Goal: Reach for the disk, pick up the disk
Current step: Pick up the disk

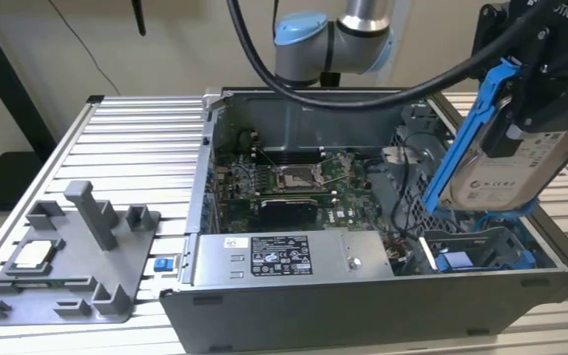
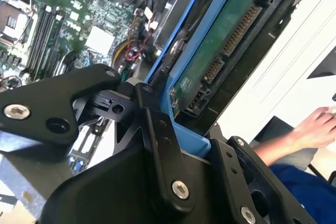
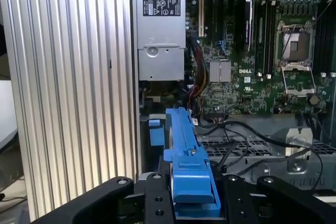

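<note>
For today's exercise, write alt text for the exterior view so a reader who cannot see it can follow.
A robot arm's gripper holds the disk, a silver drive in a blue carrier, lifted above an open computer case on a ribbed metal table. A grey plastic fixture sits at the exterior view's left.

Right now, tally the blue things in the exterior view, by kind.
Disk carrier held in the gripper, disk: 1
Arm joint caps: 2
Bay bracket in the case: 1
Small clip by the grey fixture: 1
Total: 5
</note>
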Motion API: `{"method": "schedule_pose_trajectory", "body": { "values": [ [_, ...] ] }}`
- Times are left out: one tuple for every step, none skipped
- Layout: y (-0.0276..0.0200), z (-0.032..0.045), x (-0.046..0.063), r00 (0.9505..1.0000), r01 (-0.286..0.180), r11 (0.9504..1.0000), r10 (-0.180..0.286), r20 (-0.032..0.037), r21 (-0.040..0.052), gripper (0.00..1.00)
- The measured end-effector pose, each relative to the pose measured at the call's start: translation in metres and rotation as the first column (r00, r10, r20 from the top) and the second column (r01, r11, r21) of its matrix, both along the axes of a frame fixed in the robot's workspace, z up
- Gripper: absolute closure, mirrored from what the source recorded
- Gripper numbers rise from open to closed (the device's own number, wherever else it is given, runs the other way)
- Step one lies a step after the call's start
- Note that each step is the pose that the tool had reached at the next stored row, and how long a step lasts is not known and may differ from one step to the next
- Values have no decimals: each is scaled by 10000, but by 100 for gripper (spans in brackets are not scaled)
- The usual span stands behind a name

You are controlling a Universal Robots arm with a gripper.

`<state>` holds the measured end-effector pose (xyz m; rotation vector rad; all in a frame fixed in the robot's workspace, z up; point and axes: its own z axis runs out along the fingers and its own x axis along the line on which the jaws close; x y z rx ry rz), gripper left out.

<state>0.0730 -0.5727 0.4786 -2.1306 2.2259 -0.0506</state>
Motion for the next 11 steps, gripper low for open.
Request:
{"method": "schedule_pose_trajectory", "body": {
  "values": [
    [-18, -7, 23, 10000, -1, 10000, 1, 0, -1, 100],
    [-36, -16, 41, 10000, 0, 10000, 0, 0, -1, 100],
    [-58, -27, 59, 10000, 0, 10000, 0, 0, -1, 100],
    [-81, -38, 75, 10000, 0, 10000, 0, 0, -2, 100],
    [-107, -50, 90, 10000, 0, 10000, 0, 1, 0, 100],
    [-132, -64, 107, 10000, 0, 10000, 0, 1, 0, 100],
    [-152, -79, 126, 10000, 1, 10000, -1, 2, -1, 100],
    [-168, -95, 149, 10000, 0, 10000, 0, 2, -5, 100],
    [-180, -113, 169, 10000, -1, 10000, 1, 2, -9, 100],
    [-190, -127, 186, 10000, -2, 10000, 2, 2, -15, 100],
    [-195, -137, 198, 10000, -7, 10000, 7, 2, -22, 100]
  ]
}}
